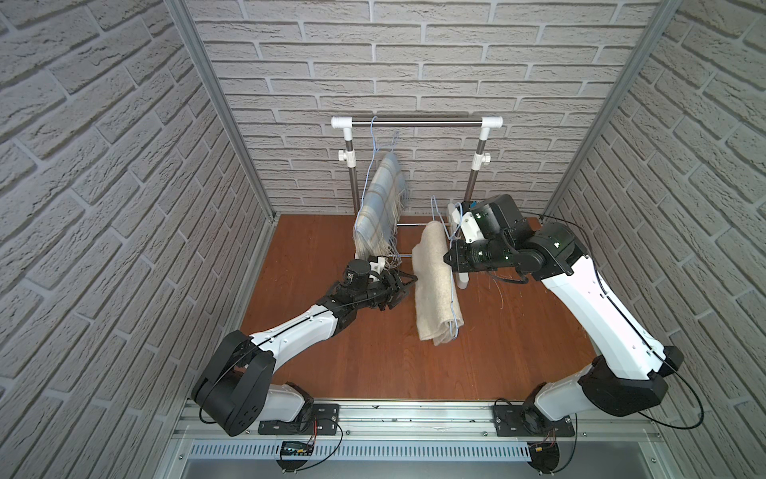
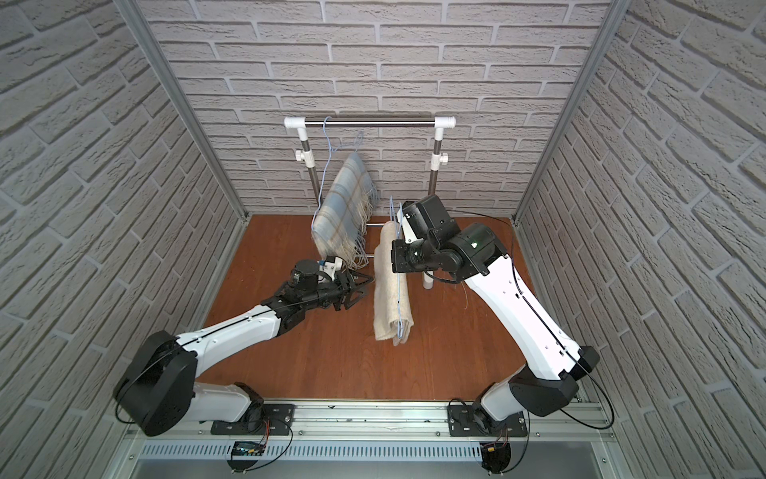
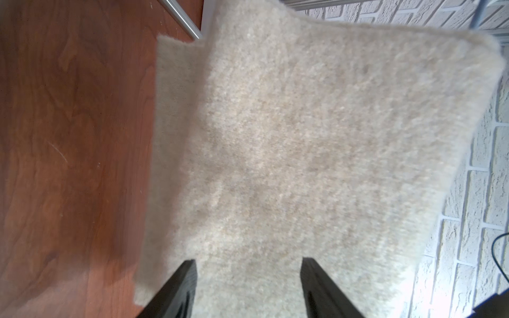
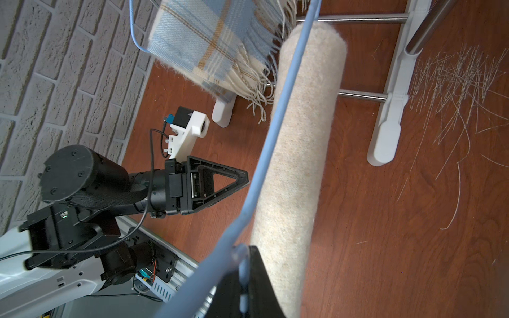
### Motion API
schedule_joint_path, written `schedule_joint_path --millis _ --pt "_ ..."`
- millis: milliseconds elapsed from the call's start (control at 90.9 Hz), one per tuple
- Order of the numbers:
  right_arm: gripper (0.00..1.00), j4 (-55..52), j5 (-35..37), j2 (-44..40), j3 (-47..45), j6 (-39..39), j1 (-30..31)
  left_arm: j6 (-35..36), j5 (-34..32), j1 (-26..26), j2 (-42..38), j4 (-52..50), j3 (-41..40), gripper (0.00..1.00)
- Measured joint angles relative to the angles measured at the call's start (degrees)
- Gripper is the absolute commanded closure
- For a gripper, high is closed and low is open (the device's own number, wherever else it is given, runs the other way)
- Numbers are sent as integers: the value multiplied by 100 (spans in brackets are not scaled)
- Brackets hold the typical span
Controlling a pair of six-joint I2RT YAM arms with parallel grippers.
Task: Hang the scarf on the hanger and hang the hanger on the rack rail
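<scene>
Cream fuzzy scarf (image 1: 433, 286) draped over the light-blue wire hanger (image 4: 283, 102): we judge the draping step done.
Right gripper (image 1: 448, 258) is clenched on the hanger wire, holding it w/ the scarf folded over it above the red-brown wooden tabletop (image 1: 352, 352), in front of the rack. Left gripper (image 3: 248, 264) has jaws spread & empty, just beside the scarf, apart from it in the right wrist view. Next, we reckon: lift the hanger to the steel rack rail (image 1: 416, 122) & hook it beside the blue plaid scarf (image 1: 381, 207). That calls for a level, slow carry so nothing slides off.
</scene>
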Motion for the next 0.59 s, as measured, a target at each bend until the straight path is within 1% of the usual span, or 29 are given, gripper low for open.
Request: schedule_joint_path --millis 176,319,363,418,484,517,539,594 --pt "97 -66 -103 0 356 0 -17 -26 -15 2 223 474 -168 27" --pt "97 -90 -190 0 415 11 -26 -57 -17 2 509 984 -173 28" --pt "97 -105 -214 0 415 17 -26 -116 -31 2 614 1224 -173 29" --pt "97 -127 -236 0 415 26 -26 -210 -46 0 763 1567 -173 33" --pt "97 -138 -254 0 422 28 -28 -345 -90 -4 935 2024 -201 44" --pt "97 -149 -258 0 437 31 -31 -459 -109 -9 1023 2293 -249 54" --pt "97 -155 -258 0 448 31 -37 -463 -122 -22 1069 2439 -286 59" --pt "97 -184 -262 0 494 37 -59 -678 -184 -37 1215 2874 -404 63"
